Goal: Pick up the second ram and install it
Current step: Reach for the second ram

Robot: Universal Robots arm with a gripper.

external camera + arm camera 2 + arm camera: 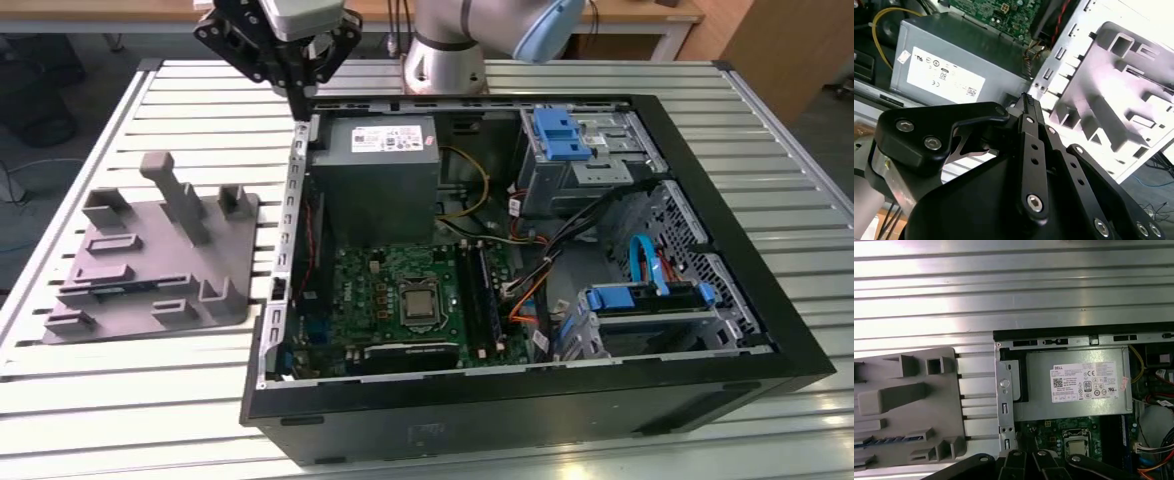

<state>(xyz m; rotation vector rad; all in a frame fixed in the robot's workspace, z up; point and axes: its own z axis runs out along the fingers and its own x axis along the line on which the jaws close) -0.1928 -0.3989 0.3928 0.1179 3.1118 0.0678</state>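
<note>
You had the second ram (889,439) lying in a slot of the grey moulded block (944,405). It was a thin dark stick with bluish glints along its edge, flat and low among the block's posts. In the exterior view, the second ram (107,290) sat near 9 o'clock, on the block's side away from the computer case (534,400).

Your gripper (296,100) hung well apart from it, up near 11 o'clock in that view, over the case's metal edge just beside the power supply (380,170). From the fingertips, the ram lay off towards 7 o'clock, with the block's tall post between the two. Nothing touched the ram.

In the second wrist view your gripper (1027,97) had its fingers (1031,130) pressed together to a single tip, with nothing between them. The first wrist view showed the gripper (1029,455) with the case edge below it, the block to one side of that edge and the labelled power supply to the other.

The block rested on the slatted metal worktop (134,400), just beside the case and apart from its wall. Inside the case, the green motherboard (387,290) lay flat near 6 o'clock, below the power supply. Its long slots (481,290) were well apart from the ram. The arm (454,40) stood on the worktop at 12 o'clock, behind the case.
</note>
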